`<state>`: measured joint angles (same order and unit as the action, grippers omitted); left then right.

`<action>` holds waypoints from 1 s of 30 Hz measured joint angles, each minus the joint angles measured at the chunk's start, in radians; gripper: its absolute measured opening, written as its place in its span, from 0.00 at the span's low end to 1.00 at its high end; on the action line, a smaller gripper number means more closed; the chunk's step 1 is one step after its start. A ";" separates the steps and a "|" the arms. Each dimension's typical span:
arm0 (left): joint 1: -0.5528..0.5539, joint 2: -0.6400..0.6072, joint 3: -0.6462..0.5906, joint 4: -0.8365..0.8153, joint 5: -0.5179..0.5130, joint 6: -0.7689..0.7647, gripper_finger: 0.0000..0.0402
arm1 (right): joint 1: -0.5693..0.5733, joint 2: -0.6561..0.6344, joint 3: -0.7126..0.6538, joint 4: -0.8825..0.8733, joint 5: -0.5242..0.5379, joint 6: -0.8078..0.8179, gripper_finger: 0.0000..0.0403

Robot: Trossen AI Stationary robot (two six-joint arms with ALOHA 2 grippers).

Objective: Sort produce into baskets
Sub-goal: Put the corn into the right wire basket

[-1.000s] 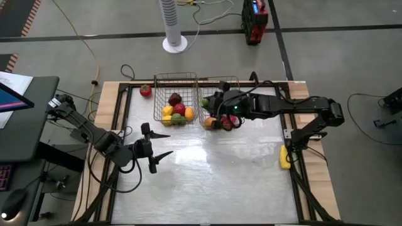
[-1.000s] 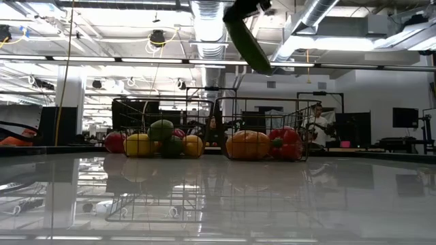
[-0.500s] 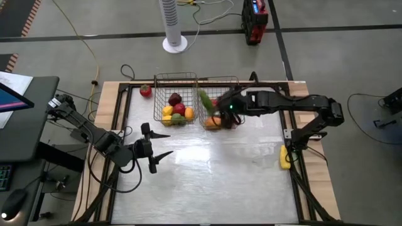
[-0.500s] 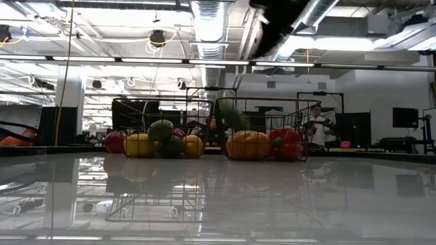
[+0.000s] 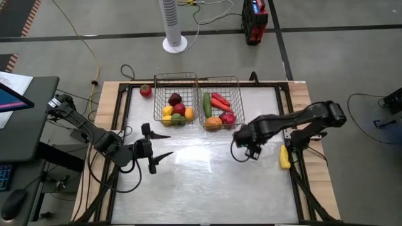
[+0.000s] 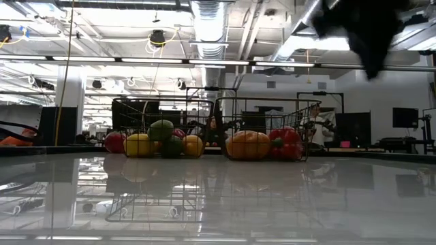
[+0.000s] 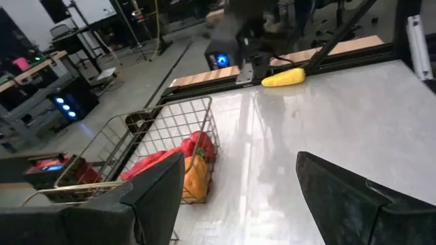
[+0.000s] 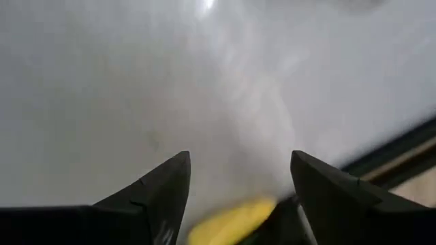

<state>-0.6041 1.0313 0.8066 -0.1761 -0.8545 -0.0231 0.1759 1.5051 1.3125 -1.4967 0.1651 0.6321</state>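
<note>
Two grey wire baskets stand side by side at the far middle of the table. The left basket (image 5: pixel 175 100) holds apples, a lemon, an orange and a lime. The right basket (image 5: pixel 221 105) holds a green cucumber (image 5: pixel 206 104), a carrot (image 5: pixel 220 101), an orange and red pieces. A red apple (image 5: pixel 146 91) rests on the table left of the baskets. My right gripper (image 5: pixel 245 154) hangs open and empty above the table, near and right of the right basket. My left gripper (image 5: pixel 164 144) waits open and empty, near the left basket.
A yellow piece (image 5: pixel 285 157) lies at the table's right edge beside the frame rail; it also shows in the left wrist view (image 7: pixel 283 77) and the right wrist view (image 8: pixel 230 221). The near half of the table (image 5: pixel 207 188) is bare.
My right gripper was above the right basket with the cucumber hanging from it. The cucumber has fallen into the right basket and lies along its left side. My right gripper has then swung toward the table's near right, away from the baskets.
</note>
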 joint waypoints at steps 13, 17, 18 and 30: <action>0.000 0.000 0.000 -0.013 0.028 -0.007 0.67 | 0.088 0.001 -0.466 0.052 -0.494 0.176 0.70; 0.000 0.000 0.000 -0.013 0.028 -0.008 0.67 | 0.097 0.001 -0.553 0.108 -0.545 0.183 0.70; 0.000 0.000 0.000 -0.013 0.029 -0.009 0.67 | 0.102 0.001 -0.569 0.122 -0.549 0.183 0.70; 0.000 0.000 0.000 -0.013 0.029 -0.011 0.67 | 0.139 0.001 -0.566 0.229 -0.556 0.233 0.70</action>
<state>-0.6044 1.0313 0.8066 -0.1894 -0.8257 -0.0345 0.3145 1.5063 0.7467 -1.2674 -0.3904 0.8647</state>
